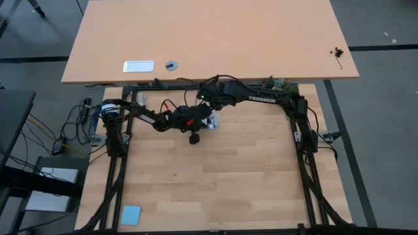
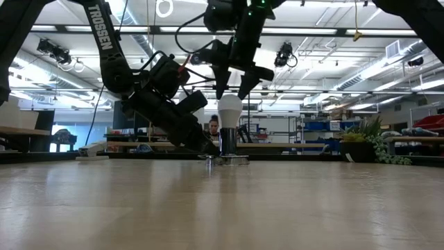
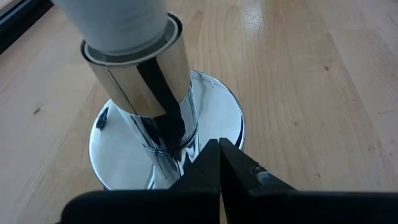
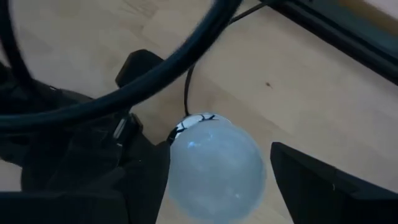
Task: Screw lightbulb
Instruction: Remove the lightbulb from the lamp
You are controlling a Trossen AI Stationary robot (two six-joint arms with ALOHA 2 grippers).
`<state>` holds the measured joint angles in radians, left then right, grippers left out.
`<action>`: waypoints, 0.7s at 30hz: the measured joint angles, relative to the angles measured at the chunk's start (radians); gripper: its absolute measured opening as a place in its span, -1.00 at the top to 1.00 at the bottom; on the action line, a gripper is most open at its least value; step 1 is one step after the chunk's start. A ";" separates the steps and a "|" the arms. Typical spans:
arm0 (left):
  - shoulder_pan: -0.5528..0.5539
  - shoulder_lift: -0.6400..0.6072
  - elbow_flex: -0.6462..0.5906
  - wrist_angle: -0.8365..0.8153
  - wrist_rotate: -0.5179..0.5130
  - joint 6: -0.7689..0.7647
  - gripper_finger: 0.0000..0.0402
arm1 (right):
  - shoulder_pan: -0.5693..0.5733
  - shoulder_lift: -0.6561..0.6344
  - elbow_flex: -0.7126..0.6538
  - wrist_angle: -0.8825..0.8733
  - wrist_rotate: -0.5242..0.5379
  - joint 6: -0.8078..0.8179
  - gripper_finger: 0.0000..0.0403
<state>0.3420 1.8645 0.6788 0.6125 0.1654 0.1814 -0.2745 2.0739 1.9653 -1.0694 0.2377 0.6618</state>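
Our right gripper (image 2: 230, 89) hung straight above the bulb (image 2: 229, 111), its fingers (image 4: 323, 186) spread wide to either side of the glass and touching nothing that we could see, so it held nothing. Our left gripper (image 3: 219, 163) had its fingers pressed fully together, their tips against the foot of the socket's (image 3: 163, 134) chrome stem where it met the round base, apparently pinning it rather than gripping it. The bulb stood upright in the socket near the middle of the table's (image 1: 228, 176) far edge, between the two arms. We judged the screwing itself to be in hand, caught between turns with the right fingers released. The next move called for closing the right fingers evenly on the glass, turning again without tilting it, while the left kept the socket from spinning.
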 joint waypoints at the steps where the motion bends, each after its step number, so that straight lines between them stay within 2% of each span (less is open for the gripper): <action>1: 0.000 0.000 0.000 0.000 0.000 0.000 1.00 | -0.004 0.000 -0.006 0.007 -0.010 -0.004 -0.42; 4: 0.000 0.000 0.000 0.000 0.000 0.000 1.00 | -0.010 0.000 -0.017 0.025 -0.036 -0.022 -0.44; 8: 0.000 0.000 0.000 0.000 0.000 0.000 1.00 | -0.011 0.002 -0.025 0.042 -0.076 -0.137 -0.37; 14: -0.002 0.000 0.000 0.001 -0.002 0.000 1.00 | -0.035 0.001 -0.023 0.056 -0.118 -0.457 -0.14; 21: -0.002 0.000 0.000 0.002 -0.002 0.000 1.00 | -0.070 0.002 -0.025 0.109 -0.306 -0.879 0.00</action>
<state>0.3405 1.8648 0.6788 0.6140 0.1631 0.1818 -0.3447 2.0763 1.9402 -0.9605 -0.0683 -0.2175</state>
